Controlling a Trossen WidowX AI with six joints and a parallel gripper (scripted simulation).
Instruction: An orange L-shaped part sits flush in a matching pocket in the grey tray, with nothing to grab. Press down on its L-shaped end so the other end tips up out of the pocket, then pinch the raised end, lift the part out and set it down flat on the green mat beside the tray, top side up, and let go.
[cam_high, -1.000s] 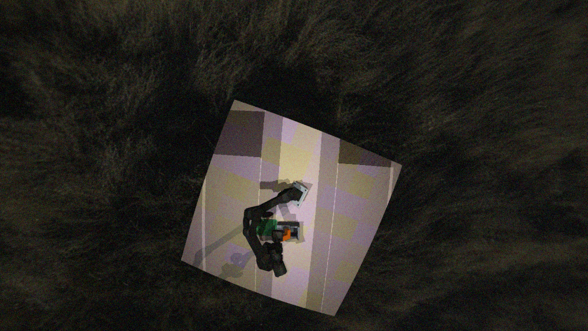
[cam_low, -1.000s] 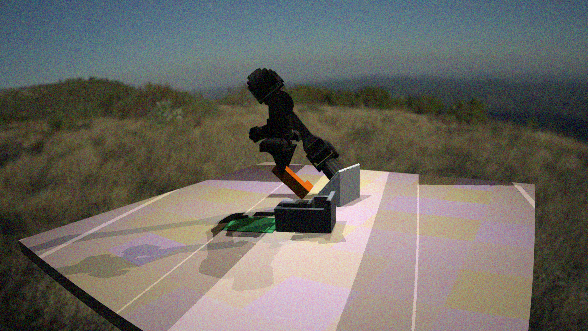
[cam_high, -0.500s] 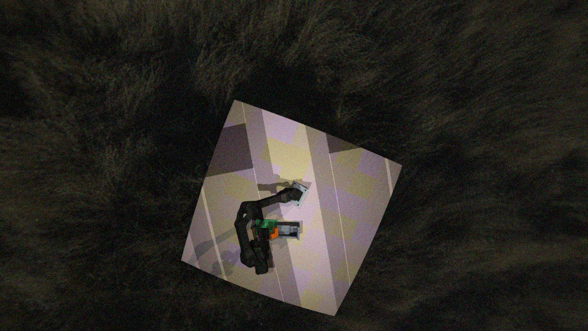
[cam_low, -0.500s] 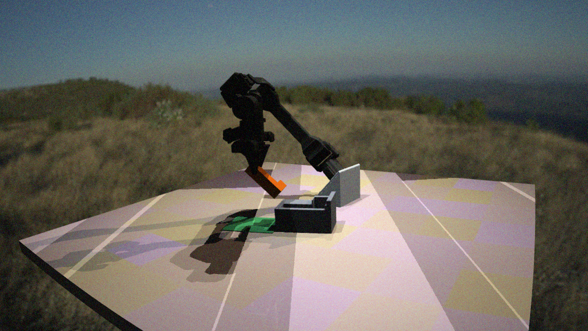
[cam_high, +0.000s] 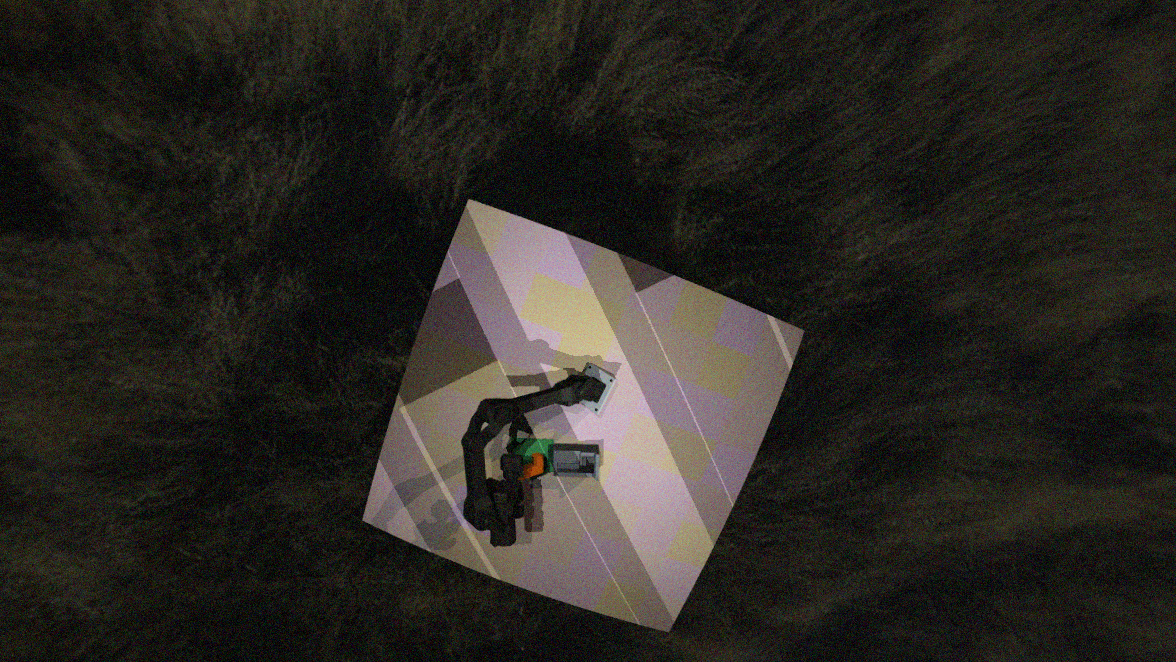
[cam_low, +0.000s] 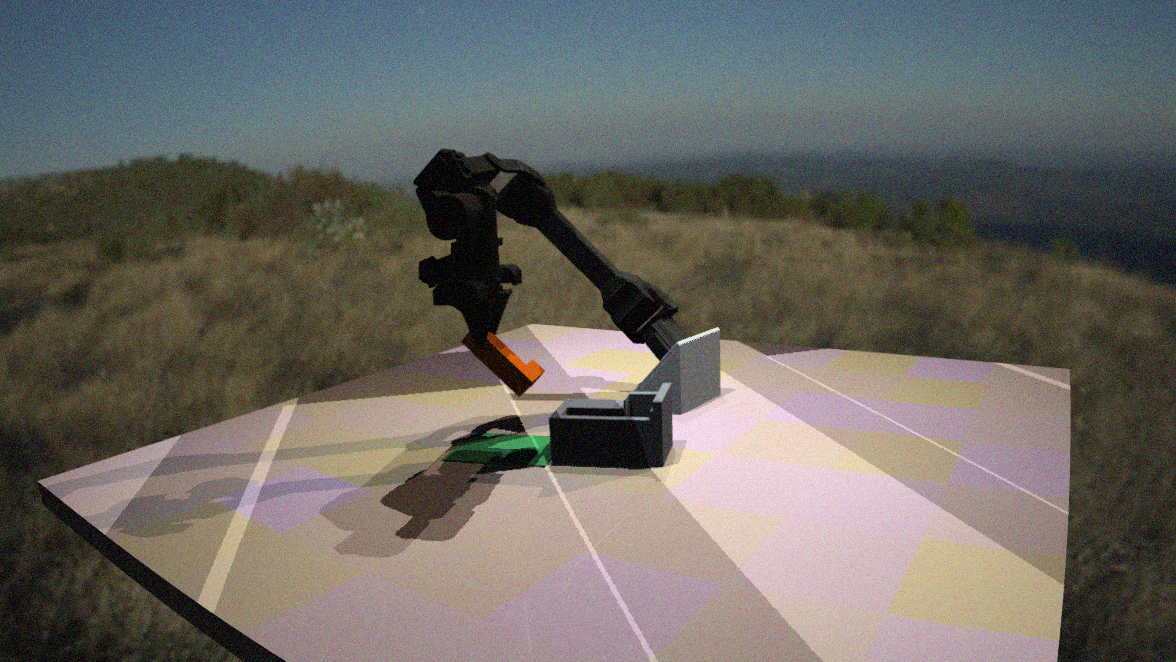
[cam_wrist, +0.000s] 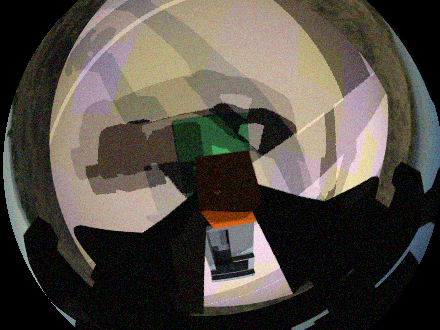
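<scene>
My gripper (cam_low: 483, 337) (cam_wrist: 226, 193) points down and is shut on the upper end of the orange part (cam_high: 533, 467) (cam_low: 511, 366) (cam_wrist: 227, 182). The part hangs tilted in the air, its L-shaped end low and toward the tray side. It is above the green mat (cam_high: 533, 447) (cam_low: 493, 447) (cam_wrist: 187, 139) and touches neither mat nor tray. The grey tray (cam_high: 576, 448) (cam_low: 604, 439) (cam_wrist: 250, 235) stands beside the mat, its pocket empty. In the wrist view the part and the fingers hide some of the mat.
The arm's light grey base plate (cam_high: 603, 394) (cam_low: 699, 374) stands behind the tray in the exterior view. The tray has a taller wall at the end away from the mat. The arm's dark shadows fall across the mat and the table (cam_high: 724, 394) (cam_low: 822, 526).
</scene>
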